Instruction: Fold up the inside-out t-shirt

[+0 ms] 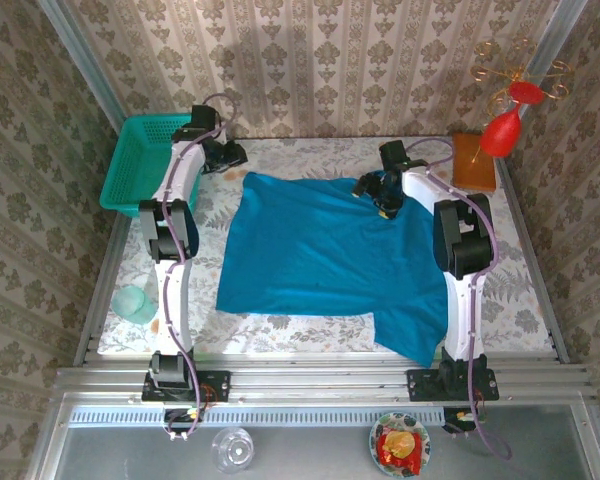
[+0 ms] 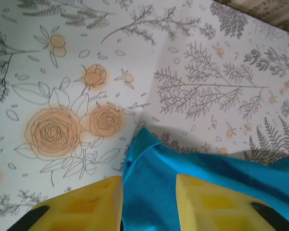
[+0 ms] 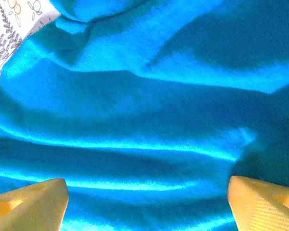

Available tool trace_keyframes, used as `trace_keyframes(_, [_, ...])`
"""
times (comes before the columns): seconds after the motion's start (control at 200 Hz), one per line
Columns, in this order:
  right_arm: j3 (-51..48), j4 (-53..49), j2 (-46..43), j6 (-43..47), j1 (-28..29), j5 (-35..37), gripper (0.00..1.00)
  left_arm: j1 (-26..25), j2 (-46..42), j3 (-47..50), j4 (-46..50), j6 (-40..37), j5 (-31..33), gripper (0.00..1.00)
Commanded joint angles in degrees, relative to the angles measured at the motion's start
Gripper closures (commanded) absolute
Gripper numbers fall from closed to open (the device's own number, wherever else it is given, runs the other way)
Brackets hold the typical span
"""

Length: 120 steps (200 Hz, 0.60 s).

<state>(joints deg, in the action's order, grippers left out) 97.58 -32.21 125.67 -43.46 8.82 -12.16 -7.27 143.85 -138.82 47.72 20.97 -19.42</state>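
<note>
One bright blue soft cloth t-shirt (image 1: 320, 250) lay spread flat on the flower-patterned table (image 1: 530, 290). Its broader span ran left to right, and one flap reached toward the near right edge. The left gripper (image 1: 227, 157) stood at the shirt's far left corner, yellow fingers (image 2: 91, 202) partly apart with that corner lying below them, apparently unpinched. The right gripper (image 1: 378, 192) hovered over the far right part, jaws wide apart, holding nothing. From both grippers the cloth extended toward the arm bases. Counted: one shirt, two grippers, one teal plastic mesh basket (image 1: 140, 165).
</note>
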Motion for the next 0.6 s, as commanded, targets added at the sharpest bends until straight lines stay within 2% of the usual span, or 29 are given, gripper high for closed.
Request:
trace_keyframes(0.0, [-0.60,-2.33,-5.14,1.55,0.06,0.01,0.13,-1.86,-4.68,2.65,3.07,-2.70,-0.22,0.65])
trace_keyframes(0.055, [-0.57,-2.42,-6.05,2.09,0.35,-0.70,0.13,-2.92,-5.07,3.81,3.17,-3.57,-0.24,0.65])
trace_keyframes(0.165, [-0.47,-2.99,-7.49,3.41,1.30,-1.42,0.13,-5.27,-3.54,1.29,4.46,-7.56,6.44,0.65])
trace_keyframes(0.355, [-0.64,-5.84,-7.88,4.97,2.80,-1.13,0.13,-8.01,3.87,-8.18,6.37,-21.52,18.66,0.68])
trace_keyframes(0.5, [-2.51,-6.46,-8.99,5.45,3.59,-1.20,0.13,-9.05,5.74,-7.95,3.83,-29.96,26.08,0.67])
trace_keyframes(0.595, [-3.23,-7.07,-9.66,5.67,3.98,-1.11,0.14,-9.52,7.17,-8.39,3.13,-33.18,28.07,0.69])
